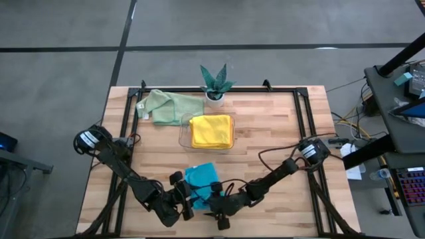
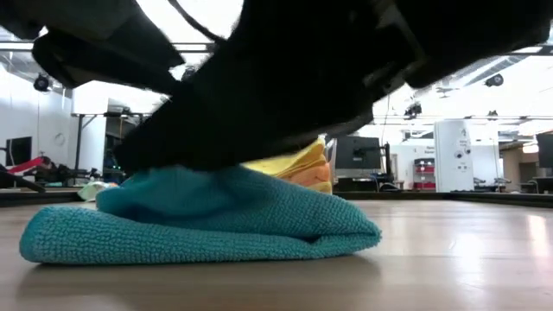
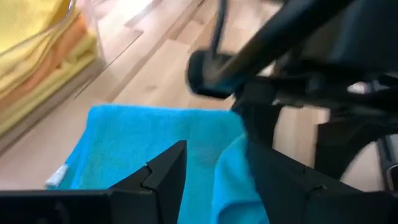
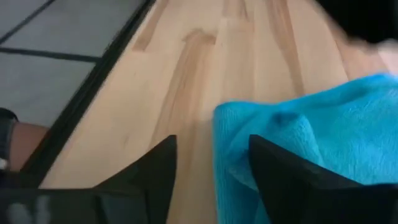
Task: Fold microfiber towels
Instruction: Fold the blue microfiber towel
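we are mid-fold on the teal towel point(image 1: 200, 179), left hand point(image 1: 188, 207) and right hand point(image 1: 214, 198) both open over it; next, a regrip on its edge.

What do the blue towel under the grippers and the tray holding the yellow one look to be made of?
Blue towel: soft looped microfiber, matte; the low view shows a nubby pile and a plump rounded fold. Tray: apparently clear rigid plastic, glossy; the wood shows through its rim, and the stacked yellow towel shows through its wall in the left wrist view.

Nubbly, matt teal microfiber towel point(image 2: 199, 220) on smooth, faintly glossy pale wood table point(image 2: 467, 259); clear plastic tray point(image 1: 184, 136).
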You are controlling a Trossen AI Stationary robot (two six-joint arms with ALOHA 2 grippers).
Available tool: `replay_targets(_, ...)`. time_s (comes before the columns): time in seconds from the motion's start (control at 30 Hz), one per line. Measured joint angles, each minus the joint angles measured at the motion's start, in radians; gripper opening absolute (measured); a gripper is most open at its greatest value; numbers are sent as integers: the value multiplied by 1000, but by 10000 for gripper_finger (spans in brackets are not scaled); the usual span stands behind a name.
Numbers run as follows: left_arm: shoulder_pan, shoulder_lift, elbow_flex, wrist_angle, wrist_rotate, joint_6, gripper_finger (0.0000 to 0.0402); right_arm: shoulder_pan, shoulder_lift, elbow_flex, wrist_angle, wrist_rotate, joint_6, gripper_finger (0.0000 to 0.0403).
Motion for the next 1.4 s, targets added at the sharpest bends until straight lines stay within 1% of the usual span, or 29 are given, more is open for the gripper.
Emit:
replay_targets(0.2,1,1,-12,-12,45,-46,164,22,-43,-7,-2,3,-105,231)
replay_targets(0.4,6,25,-17,-2,49,-40,164,41,-67,-7,-5,8,-168,246)
replay_targets(0.5,7,52,-17,25,114,-38,164,42,-89,-8,-63,12,-183,246)
replay_targets(0.6,8,83,-17,25,191,-74,164,48,-130,-14,-146,41,-184,246)
replay_targets(0.67,7,87,-17,14,205,-110,164,55,-168,-41,-173,70,-191,246)
replay_targets(0.77,9,63,-6,-9,204,-182,164,61,-227,-108,-172,138,-202,247)
replay_targets(0.8,13,45,-1,-32,204,-228,164,62,-252,-138,-175,169,-202,247)
replay_targets(0.87,25,6,8,-108,206,-382,164,60,-305,-197,-179,217,-188,247)
replay_targets(0.93,43,-30,9,-254,214,-557,164,58,-363,-259,-168,231,-184,247)
replay_targets(1.0,62,-50,8,-378,227,-716,164,56,-410,-317,-123,244,-184,247)
replay_targets(1.07,80,-64,0,-435,232,-783,164,54,-443,-378,-42,256,-185,247)
replay_targets(1.2,122,-42,-1,-410,243,-776,164,52,-487,-483,157,265,-212,247)
replay_targets(1.27,145,-18,-1,-398,248,-773,164,47,-496,-520,224,266,-217,247)
replay_targets(1.4,182,16,14,-402,279,-754,164,44,-496,-546,254,269,-203,247)
